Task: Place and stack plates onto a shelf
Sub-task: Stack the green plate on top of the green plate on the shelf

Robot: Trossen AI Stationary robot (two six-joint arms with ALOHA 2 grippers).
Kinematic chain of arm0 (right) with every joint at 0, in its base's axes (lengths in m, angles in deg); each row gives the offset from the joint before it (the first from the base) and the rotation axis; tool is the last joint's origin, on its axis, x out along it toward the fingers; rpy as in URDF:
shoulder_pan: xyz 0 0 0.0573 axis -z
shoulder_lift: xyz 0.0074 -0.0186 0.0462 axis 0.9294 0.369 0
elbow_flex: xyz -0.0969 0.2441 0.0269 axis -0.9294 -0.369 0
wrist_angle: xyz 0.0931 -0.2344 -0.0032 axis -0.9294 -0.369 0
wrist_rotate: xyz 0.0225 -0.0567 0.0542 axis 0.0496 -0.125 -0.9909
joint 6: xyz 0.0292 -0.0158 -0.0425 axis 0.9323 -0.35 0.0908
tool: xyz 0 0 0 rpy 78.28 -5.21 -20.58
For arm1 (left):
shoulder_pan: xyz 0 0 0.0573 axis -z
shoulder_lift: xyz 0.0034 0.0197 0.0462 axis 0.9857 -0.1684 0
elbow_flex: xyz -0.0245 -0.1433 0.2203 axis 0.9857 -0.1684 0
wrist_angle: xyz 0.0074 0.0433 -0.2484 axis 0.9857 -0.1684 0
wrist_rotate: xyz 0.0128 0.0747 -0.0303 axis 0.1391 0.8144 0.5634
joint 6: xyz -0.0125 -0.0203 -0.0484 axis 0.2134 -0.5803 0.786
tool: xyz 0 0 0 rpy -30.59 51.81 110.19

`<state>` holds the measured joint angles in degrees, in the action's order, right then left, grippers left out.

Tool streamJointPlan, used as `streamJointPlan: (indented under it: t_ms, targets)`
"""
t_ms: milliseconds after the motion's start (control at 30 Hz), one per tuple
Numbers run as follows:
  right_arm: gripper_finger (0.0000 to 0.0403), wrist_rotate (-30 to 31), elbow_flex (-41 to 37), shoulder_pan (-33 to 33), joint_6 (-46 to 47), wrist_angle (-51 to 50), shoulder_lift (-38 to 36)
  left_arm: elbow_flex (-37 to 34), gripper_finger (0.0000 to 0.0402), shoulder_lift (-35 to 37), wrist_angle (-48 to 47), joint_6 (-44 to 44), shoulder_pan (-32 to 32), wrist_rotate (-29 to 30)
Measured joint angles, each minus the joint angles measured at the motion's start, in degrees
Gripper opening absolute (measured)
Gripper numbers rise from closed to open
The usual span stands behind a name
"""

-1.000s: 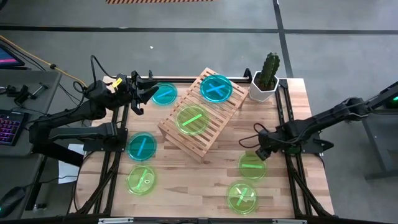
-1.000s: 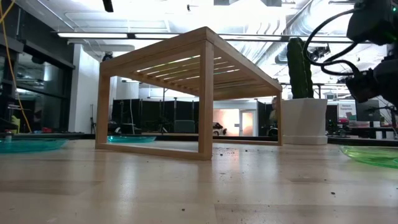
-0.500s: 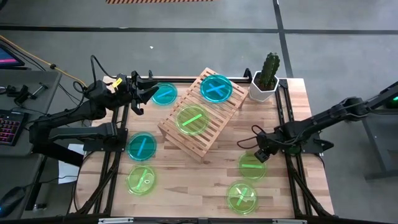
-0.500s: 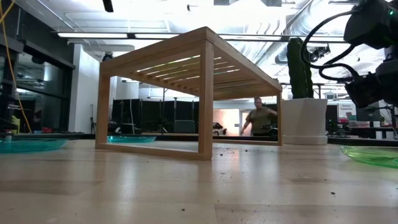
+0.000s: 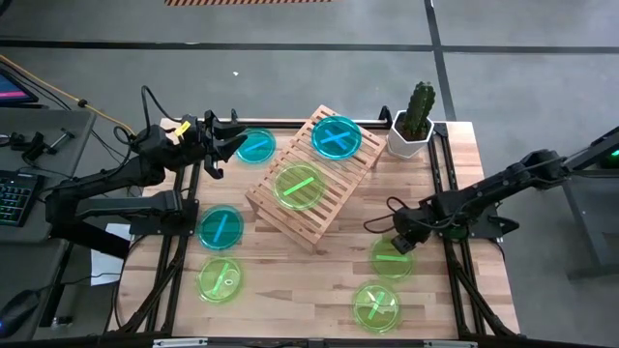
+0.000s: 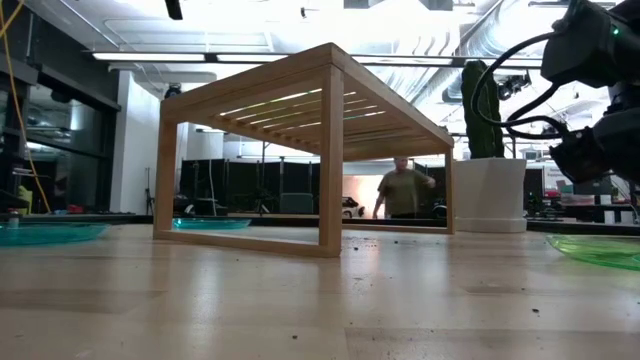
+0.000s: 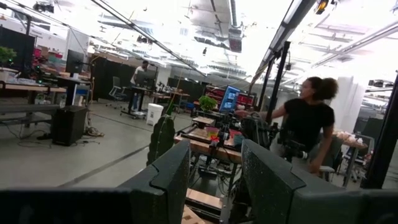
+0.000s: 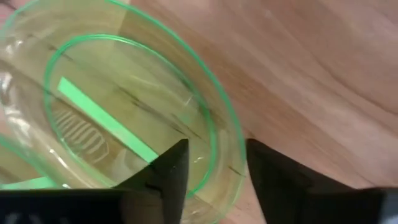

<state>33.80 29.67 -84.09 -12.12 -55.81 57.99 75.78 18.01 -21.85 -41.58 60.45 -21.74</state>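
Note:
The wooden slatted shelf (image 5: pixel 311 177) stands mid-table and carries a teal plate (image 5: pixel 336 137) and a green plate (image 5: pixel 299 187) on top. More plates lie flat on the table: teal ones (image 5: pixel 256 145) (image 5: pixel 221 227) and green ones (image 5: pixel 221 278) (image 5: pixel 394 258) (image 5: pixel 375 305). My right gripper (image 5: pixel 398 237) (image 8: pixel 214 169) is open and is down at the far rim of the green plate (image 8: pixel 124 124), one finger over its inside and one beyond its rim. In the low view only its arm shows, at the top right. My left gripper (image 5: pixel 240 145) (image 7: pixel 214 180) is open, raised beside the far-left teal plate.
A white pot with a cactus (image 5: pixel 414 124) stands at the far right corner, close behind the shelf. Black frame rails (image 5: pixel 184 232) run along the left and right table edges. Bare wood lies at the near middle (image 5: pixel 300 290). People move in the room beyond.
My right gripper has come down a little, to the green plate's far rim. A person in the room behind has walked across under the shelf in the low view. The plates and the left arm have stayed put.

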Motion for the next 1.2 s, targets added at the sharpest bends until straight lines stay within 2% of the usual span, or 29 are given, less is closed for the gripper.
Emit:
streamJointPlan:
  t_ms: [300,633,1200]
  targets:
    - [0.0011,1.5,-0.1,0.0,1.7,-2.7,0.1,0.0,0.0133,0.0,-0.1,-0.1,0.0,0.0]
    - [0.0000,1.9,1.7,-0.1,-0.7,-4.4,-2.0,0.0,0.0133,0.0,0.0,-0.1,0.0,0.1]
    - [0.0000,1.2,5.9,0.0,-5.9,-2.9,-18.0,0.0,0.0133,0.0,0.5,-0.1,0.0,0.3]
